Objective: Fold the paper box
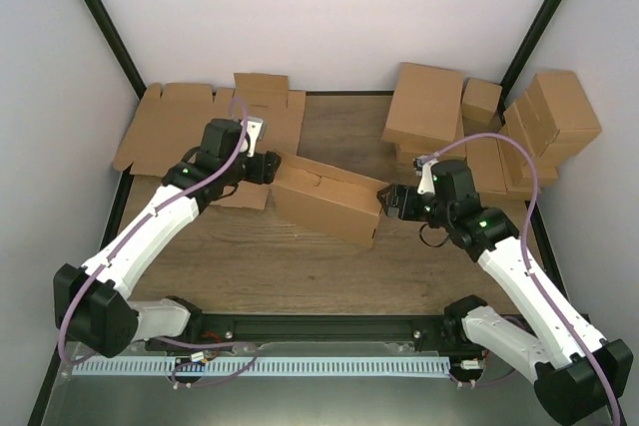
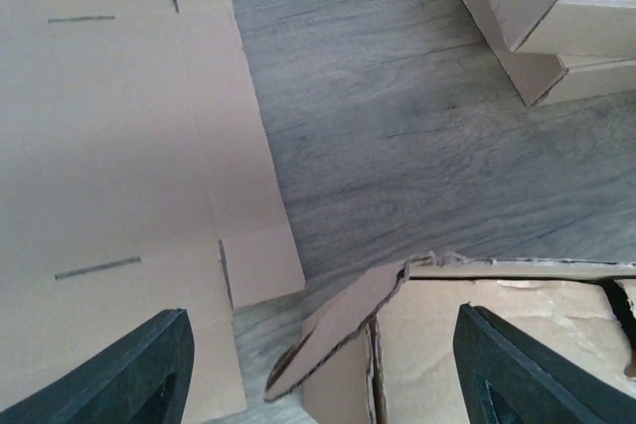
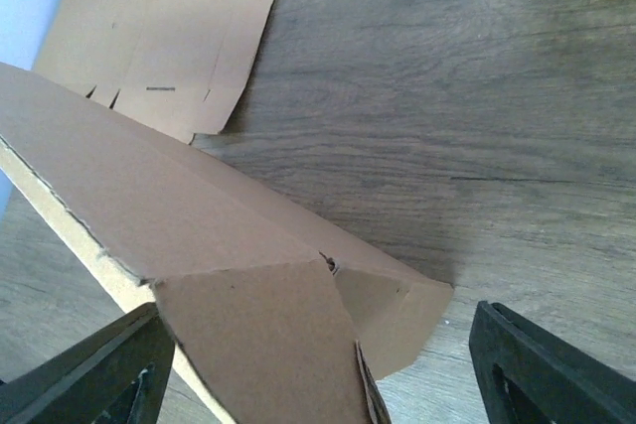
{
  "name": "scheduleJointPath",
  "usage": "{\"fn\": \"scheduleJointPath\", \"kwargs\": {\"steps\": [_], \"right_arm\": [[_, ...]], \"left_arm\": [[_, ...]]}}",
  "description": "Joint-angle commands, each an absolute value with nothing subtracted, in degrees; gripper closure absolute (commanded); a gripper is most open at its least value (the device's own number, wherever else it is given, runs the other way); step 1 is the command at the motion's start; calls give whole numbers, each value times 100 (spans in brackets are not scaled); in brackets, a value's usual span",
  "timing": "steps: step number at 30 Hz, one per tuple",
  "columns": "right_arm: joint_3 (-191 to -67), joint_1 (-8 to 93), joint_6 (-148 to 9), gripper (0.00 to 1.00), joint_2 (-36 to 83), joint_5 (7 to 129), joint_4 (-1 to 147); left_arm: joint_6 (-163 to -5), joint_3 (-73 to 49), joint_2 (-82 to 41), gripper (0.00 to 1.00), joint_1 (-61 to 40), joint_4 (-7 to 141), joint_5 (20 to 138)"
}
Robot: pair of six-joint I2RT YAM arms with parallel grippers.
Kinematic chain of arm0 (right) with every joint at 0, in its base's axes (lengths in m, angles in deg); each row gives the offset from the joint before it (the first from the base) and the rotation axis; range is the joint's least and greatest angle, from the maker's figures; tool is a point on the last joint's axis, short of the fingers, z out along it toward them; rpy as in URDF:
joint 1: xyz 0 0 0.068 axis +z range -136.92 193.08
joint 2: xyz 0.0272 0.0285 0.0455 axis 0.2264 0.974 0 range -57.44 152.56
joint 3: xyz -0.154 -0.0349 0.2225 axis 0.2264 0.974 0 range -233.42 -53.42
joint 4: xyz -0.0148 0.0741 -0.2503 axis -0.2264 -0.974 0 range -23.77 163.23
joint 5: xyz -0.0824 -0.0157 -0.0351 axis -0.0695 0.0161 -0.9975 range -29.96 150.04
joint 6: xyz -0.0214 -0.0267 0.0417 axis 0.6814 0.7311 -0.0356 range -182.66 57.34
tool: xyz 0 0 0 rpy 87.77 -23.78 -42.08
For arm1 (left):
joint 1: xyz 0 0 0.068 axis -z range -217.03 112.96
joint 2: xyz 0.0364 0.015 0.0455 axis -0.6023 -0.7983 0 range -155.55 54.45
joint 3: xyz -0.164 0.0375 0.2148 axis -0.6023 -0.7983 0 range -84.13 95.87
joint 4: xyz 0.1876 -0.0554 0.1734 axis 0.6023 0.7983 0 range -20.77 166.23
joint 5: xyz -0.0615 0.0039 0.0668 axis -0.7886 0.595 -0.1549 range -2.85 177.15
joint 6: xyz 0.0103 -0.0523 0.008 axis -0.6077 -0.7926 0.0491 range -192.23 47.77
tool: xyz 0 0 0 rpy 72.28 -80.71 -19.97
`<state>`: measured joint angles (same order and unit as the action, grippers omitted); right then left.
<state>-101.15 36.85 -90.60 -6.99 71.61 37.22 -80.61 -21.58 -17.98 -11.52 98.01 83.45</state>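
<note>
Far left of the counter (image 1: 300, 266): flat blanks (image 1: 190, 127) lie spread out; their thin slots show in the wrist views but not from above.
Left fingers (image 2: 129, 376): spread wide and holding nothing; one hangs over a blank, the other sits at the box's ragged corner, and I cannot tell whether it touches.
Paper box (image 1: 324, 197): mid-counter, slanting between the two sets of fingers; the top view shows it whole, the wrist views only cropped ends and a loose flap.
Right fingers (image 3: 542, 374): spread wide with the box's end flap between them; the right one is clear of it, and the frame edge cuts off both.
Far right: closed boxes (image 1: 469, 122) stand stacked; the wrist views catch only their corners.
</note>
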Motion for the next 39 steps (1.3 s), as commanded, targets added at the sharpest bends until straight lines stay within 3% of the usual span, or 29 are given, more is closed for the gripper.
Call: {"fn": "scheduleJointPath", "kwargs": {"steps": [1,6,11,20,26,39], "right_arm": [[-10237,3708,-9190,17,-566,7355,3564],[-10158,3750,-9318,28,-499,7524,3687],[-10088,3789,-9384,36,-409,7534,3786],[-9933,3805,-9427,54,-322,7566,3955],[-9930,3813,-9393,64,-265,7596,3978],[-9893,3831,-9361,71,-155,7628,4059]], "left_arm": [[-7715,-1825,-2086,27,-1181,9738,8225],[-7674,-1686,-2330,40,-1182,9930,8272],[-7695,-1608,-2352,62,-1181,10081,8215],[-8101,-1279,-2536,86,-1182,10605,7691],[-8294,-1236,-2615,89,-1173,10823,7601],[-8767,-1180,-2677,96,-1166,11161,7503]]}}
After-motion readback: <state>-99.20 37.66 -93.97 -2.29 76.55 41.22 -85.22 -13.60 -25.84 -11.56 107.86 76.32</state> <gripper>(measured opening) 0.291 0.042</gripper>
